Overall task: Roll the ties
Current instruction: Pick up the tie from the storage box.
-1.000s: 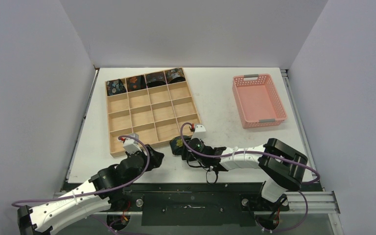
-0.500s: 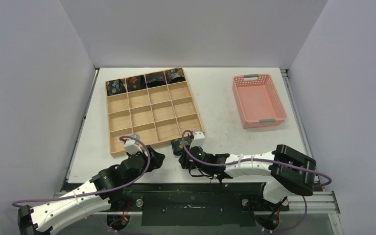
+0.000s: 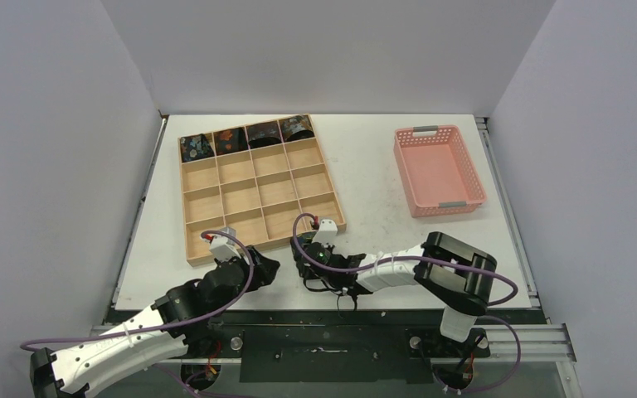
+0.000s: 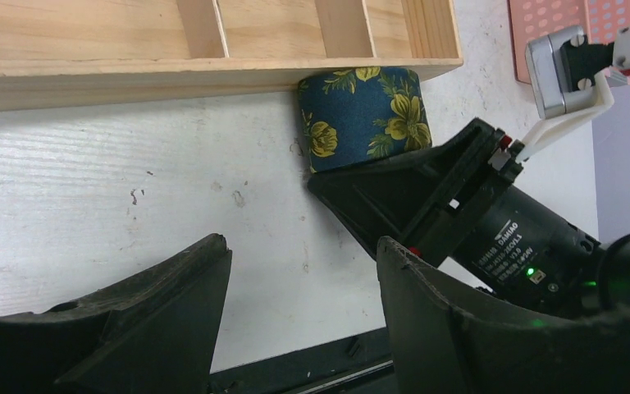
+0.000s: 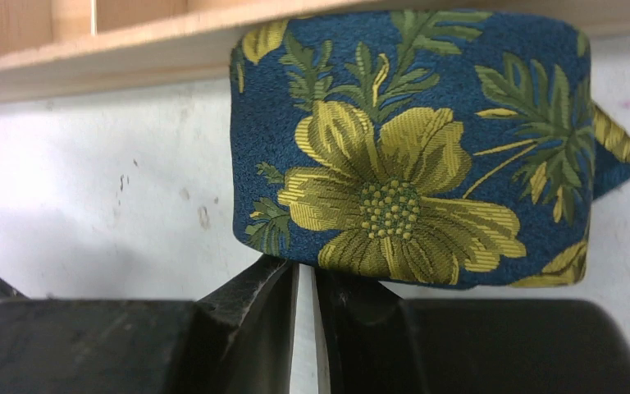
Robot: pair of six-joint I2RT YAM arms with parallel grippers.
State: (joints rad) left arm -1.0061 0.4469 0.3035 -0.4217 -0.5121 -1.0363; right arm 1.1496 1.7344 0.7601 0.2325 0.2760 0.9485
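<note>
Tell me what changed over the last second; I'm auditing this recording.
The right end effector slid left along the tray's near wall, its elbow swinging inward, the rolled tie at its tip. The left end effector, the four stored ties and the pink basket stayed put.

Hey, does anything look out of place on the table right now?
One rolled tie sits on the table against the wooden tray's outer wall, not in a compartment, and a tail end pokes out of the coil.
</note>
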